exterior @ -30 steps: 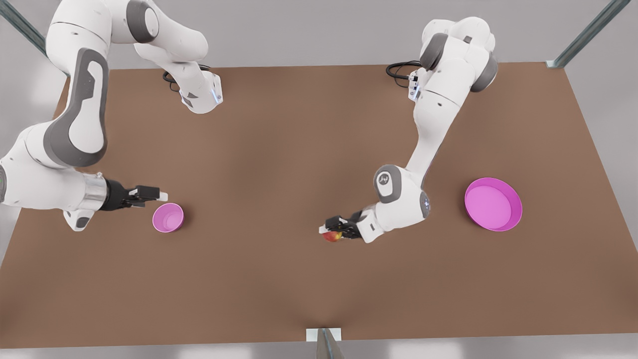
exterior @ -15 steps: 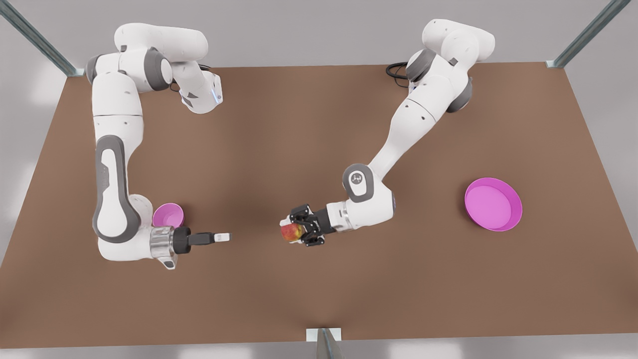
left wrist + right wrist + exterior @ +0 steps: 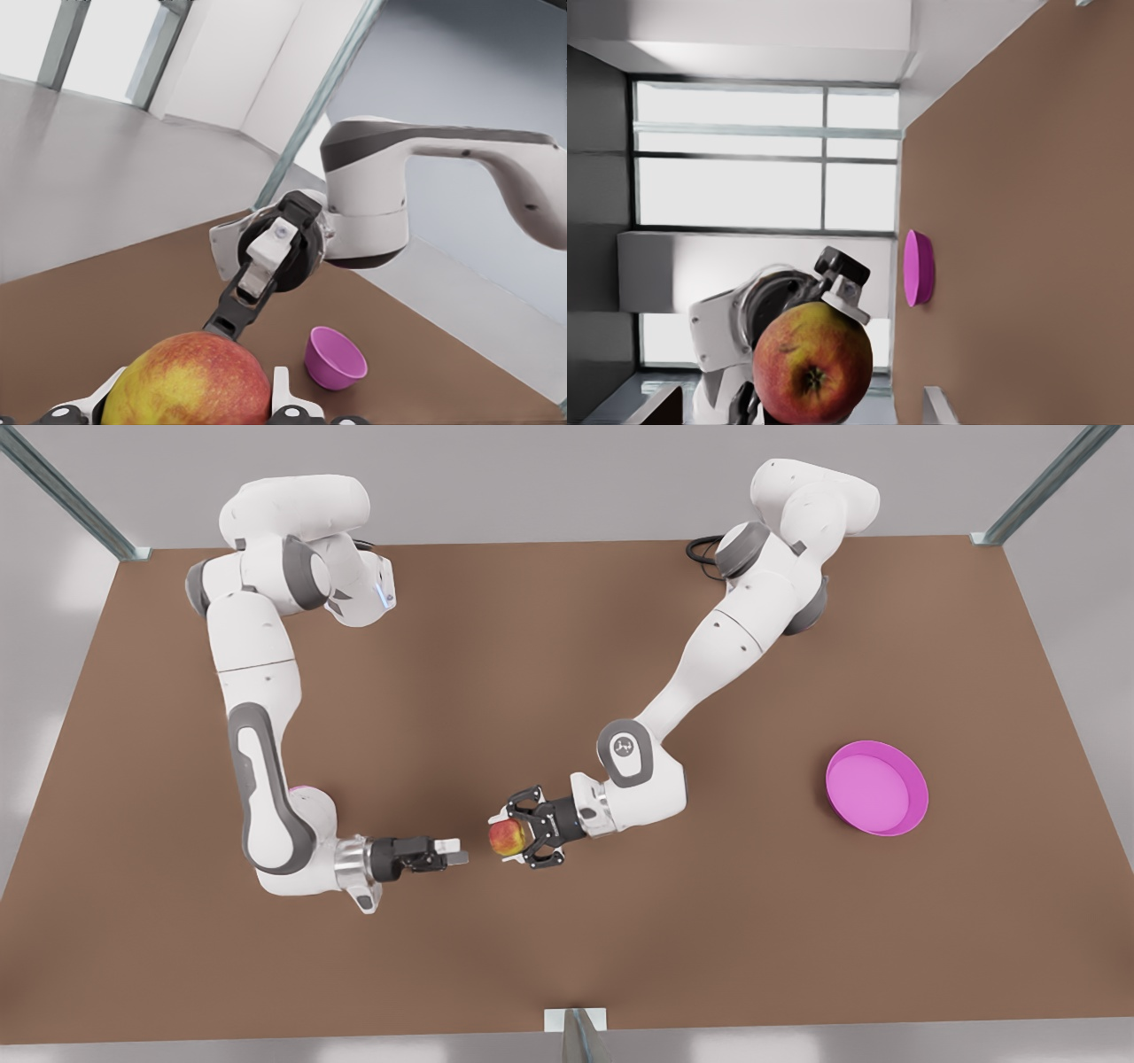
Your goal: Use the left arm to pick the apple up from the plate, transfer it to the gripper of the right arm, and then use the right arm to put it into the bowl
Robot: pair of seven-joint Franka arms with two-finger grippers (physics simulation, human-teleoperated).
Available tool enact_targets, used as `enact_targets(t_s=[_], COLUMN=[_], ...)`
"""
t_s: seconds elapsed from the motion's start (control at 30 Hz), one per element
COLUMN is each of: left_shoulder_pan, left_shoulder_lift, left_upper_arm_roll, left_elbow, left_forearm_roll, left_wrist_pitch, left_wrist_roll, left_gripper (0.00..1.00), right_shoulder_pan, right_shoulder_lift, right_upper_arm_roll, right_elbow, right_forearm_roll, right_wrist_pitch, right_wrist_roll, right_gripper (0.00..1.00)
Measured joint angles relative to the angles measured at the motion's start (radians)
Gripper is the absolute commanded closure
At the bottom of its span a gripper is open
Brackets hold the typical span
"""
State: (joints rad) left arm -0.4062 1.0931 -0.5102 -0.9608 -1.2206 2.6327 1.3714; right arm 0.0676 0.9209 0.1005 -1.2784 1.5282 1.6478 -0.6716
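Note:
My left gripper (image 3: 512,837), on the arm at the front view's right, is shut on the red-and-yellow apple (image 3: 505,838) and holds it above mid-table. From its wrist, the apple (image 3: 190,390) sits between its fingertips (image 3: 282,390). My right gripper (image 3: 454,851) faces the apple from the front view's left, a short gap away, and is open. Its fingers (image 3: 935,403) stand wide apart before the apple (image 3: 813,365). The pink bowl (image 3: 335,357) stands behind the right arm; a sliver of the bowl (image 3: 299,788) peeks past its elbow. The magenta plate (image 3: 877,788) lies empty.
The brown table (image 3: 567,948) spreads under both arms. Both arm bases and black cables (image 3: 704,549) sit along its far edge. Metal frame posts (image 3: 1045,483) rise at the corners, and a bracket (image 3: 574,1020) stands at the near edge.
The right arm swung from the bowl toward mid-table and now covers most of the bowl. The left gripper carried the apple toward the front view's left, and the gap between the grippers narrowed.

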Motion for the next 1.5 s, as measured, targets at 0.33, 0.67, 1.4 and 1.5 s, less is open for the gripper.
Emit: enact_targets(t_s=[0.33,0.67,1.4,1.5], left_shoulder_pan=[-0.011,-0.016,-0.022,-0.021], left_shoulder_lift=[0.007,0.007,0.007,0.007], left_upper_arm_roll=[-0.002,-0.002,-0.002,-0.002], left_elbow=[0.0,0.002,0.001,0.001], left_forearm_roll=[-0.012,-0.014,-0.016,-0.016], left_wrist_pitch=[0.013,0.029,0.036,0.037], left_wrist_roll=[0.157,0.247,0.324,0.326], left_gripper=[0.23,0.23,0.0,0.0], right_shoulder_pan=[0.017,0.054,0.09,0.076], right_shoulder_lift=[0.01,0.028,0.023,0.023], right_upper_arm_roll=[0.029,0.03,0.024,0.019], right_elbow=[-0.001,-0.002,-0.007,-0.015], right_forearm_roll=[0.023,0.053,0.101,0.093], right_wrist_pitch=[0.001,0.015,0.039,0.034], right_wrist_roll=[-0.142,-0.215,-0.259,-0.262], right_gripper=[0.0,0.0,0.28,0.28])
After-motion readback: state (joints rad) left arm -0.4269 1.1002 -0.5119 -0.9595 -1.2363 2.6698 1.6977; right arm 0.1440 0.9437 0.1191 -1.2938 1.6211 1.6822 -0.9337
